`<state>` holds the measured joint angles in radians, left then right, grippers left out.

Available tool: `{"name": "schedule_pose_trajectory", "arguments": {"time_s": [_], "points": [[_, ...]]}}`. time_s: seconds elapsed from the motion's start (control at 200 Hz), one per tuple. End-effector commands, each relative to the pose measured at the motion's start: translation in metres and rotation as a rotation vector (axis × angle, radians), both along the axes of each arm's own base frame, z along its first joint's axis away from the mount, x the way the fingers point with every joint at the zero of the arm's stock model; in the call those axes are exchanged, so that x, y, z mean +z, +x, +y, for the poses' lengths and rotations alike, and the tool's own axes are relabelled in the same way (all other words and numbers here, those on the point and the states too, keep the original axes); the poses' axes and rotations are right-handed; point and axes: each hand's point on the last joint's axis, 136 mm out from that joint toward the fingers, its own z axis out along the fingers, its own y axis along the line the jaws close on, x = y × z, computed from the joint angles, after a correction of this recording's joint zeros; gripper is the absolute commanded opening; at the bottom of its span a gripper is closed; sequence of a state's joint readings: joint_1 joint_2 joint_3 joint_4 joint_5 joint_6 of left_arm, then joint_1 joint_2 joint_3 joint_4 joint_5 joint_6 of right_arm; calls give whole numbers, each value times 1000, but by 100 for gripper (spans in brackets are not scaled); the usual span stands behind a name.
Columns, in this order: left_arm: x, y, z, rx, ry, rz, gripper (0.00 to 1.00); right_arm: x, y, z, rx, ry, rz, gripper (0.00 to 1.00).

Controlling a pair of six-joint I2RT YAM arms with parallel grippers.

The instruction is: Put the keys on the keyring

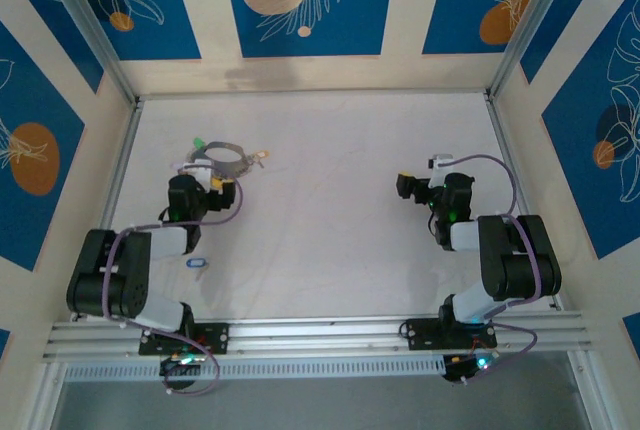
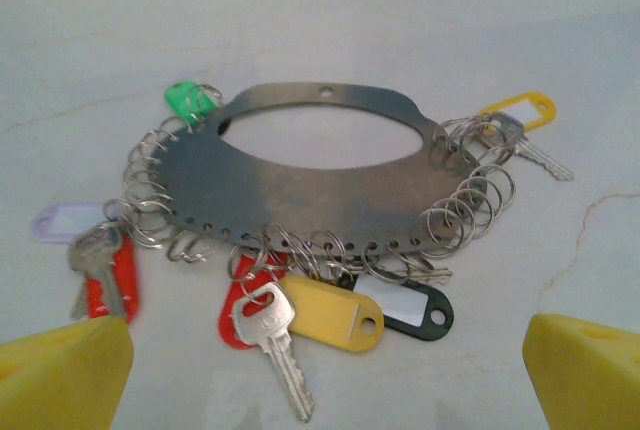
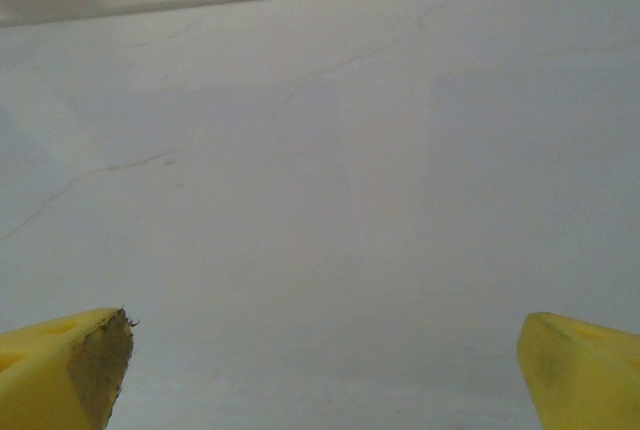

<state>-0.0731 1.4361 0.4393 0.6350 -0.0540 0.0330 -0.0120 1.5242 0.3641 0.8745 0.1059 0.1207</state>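
Yellow fingertips point(image 2: 60, 370) of the left gripper point(image 2: 325, 375) are spread wide, empty, as are those of the right gripper point(image 3: 320, 370); just beyond lies the flat grey metal keyring point(image 2: 250, 190), tagged keys point(image 2: 275, 335) hung along it; stiff and slippery, it is judged best pinched at its bare far rim.

Tagged keys point(image 2: 268, 325) around grey keyring point(image 2: 250, 190)
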Motion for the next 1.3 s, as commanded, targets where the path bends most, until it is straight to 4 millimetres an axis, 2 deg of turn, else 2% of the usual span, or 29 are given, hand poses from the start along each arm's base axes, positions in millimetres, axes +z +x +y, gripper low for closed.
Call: {"name": "schedule_pose_trajectory", "arguments": {"time_s": [0.0, 0.07, 0.175, 0.275, 0.37, 0.4, 0.44, 0.485, 0.56, 0.645, 0.855, 1.045, 1.29], "points": [[35, 1, 7, 61, -25, -1, 100, 13, -12, -24, -145, 23, -95, 99], [58, -4, 16, 159, -109, 22, 100, 14, -14, -24, -150, 25, -112, 99], [106, -5, 11, 135, -135, 19, 100, 16, -16, -26, -158, 23, -126, 99], [150, -4, 17, 177, -146, -18, 100, 18, -16, -26, -163, 19, -129, 99], [153, 0, 44, 388, -202, -10, 100, 19, -15, -23, -146, 15, -122, 99], [153, 10, 40, 350, -196, -11, 100, 19, -15, -23, -147, 14, -122, 99], [151, 27, 19, 201, -171, 23, 100, 19, -15, -23, -147, 14, -120, 99], [143, 41, 1, 91, -157, 96, 100, 19, -14, -23, -150, 16, -114, 99], [121, 62, -12, 58, -199, 238, 100, 17, -13, -24, -152, 16, -104, 99], [94, 81, -35, -51, -242, 367, 100, 17, -14, -25, -159, 18, -112, 99], [33, 103, -62, -136, -354, 571, 100, 15, -12, -26, -168, 15, -104, 99], [-15, 100, -72, -131, -429, 728, 100, 12, -10, -23, -155, 7, -93, 99], [-52, 73, -88, -141, -484, 807, 100, 12, -8, -22, -149, 3, -87, 99]]}}
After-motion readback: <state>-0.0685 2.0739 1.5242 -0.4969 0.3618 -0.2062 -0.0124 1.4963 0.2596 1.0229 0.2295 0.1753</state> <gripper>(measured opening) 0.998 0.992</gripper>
